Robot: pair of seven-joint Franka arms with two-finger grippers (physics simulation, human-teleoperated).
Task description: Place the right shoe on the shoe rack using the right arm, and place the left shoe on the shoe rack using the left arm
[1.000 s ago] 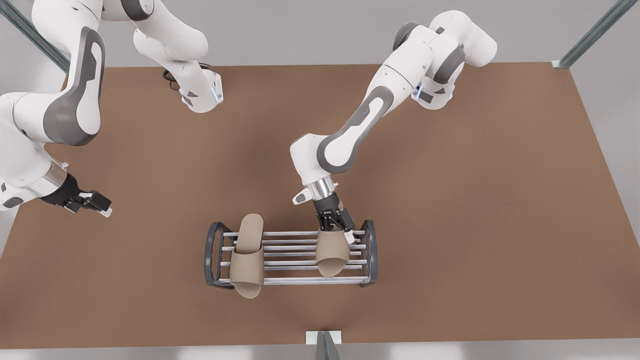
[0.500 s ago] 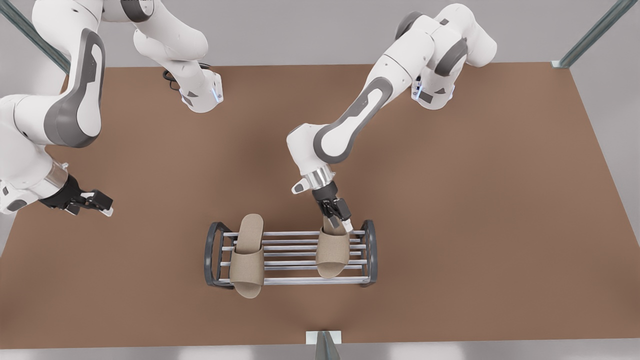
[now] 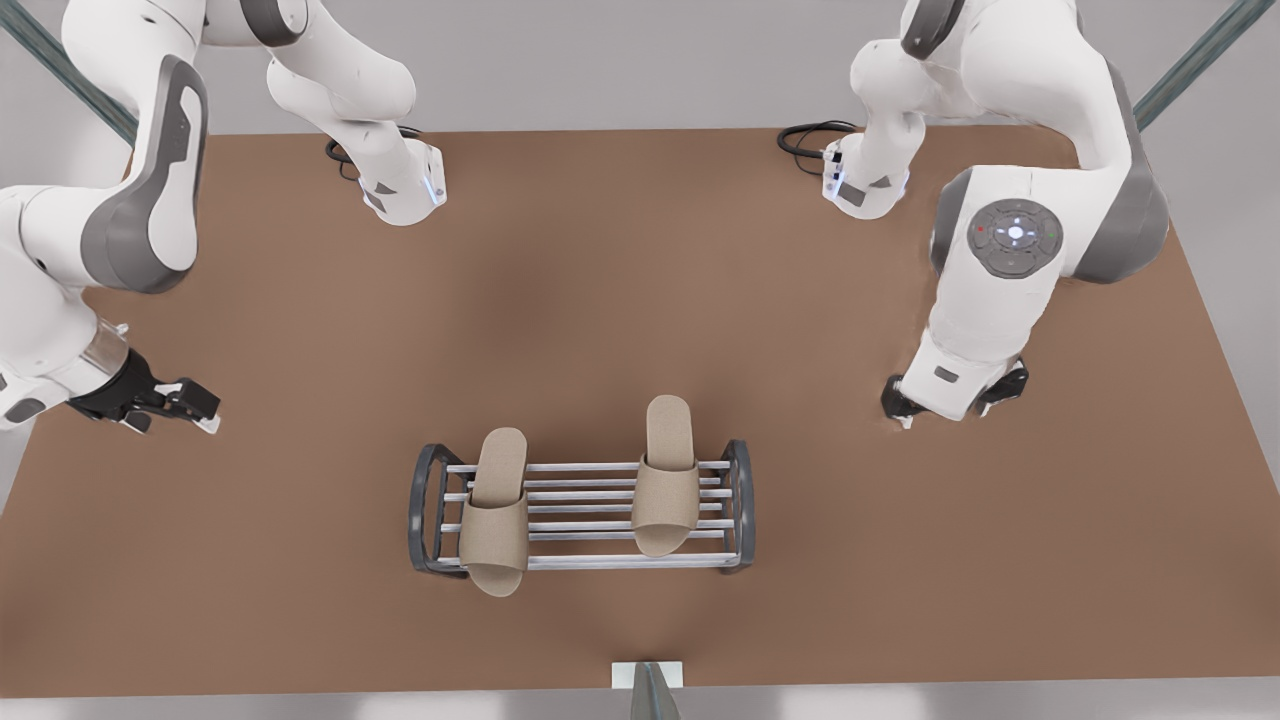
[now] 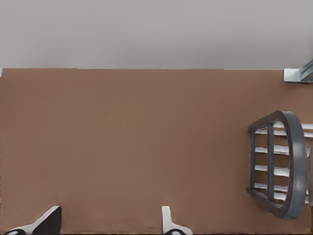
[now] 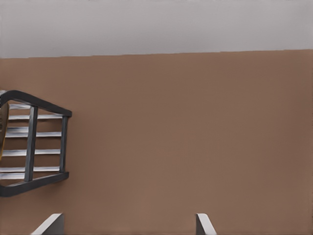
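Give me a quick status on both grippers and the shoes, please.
Left gripper open, parked off the rack's end. Right gripper open, parked off the other end. Both slippers on the shoe rack. Nothing in the way.

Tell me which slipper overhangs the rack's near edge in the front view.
The slipper toward the front view's left: its toe pokes past the shoe rack's near rod. The other slipper overhangs the far side instead.

Brown table (image 3: pixel 640 300) spreading wide and plain under a pale grey backdrop (image 3: pixel 600 60). Metal frame struts slanting in at the far corners, one (image 3: pixel 1190 65) on the front view's right, another (image 3: pixel 60 70) on its left. A short metal bracket (image 3: pixel 648 680) sitting at the middle of the near edge. Black cables (image 3: pixel 805 140) curling on the tabletop near the far edge, a second loop (image 3: pixel 340 160) lying farther toward the front view's left.
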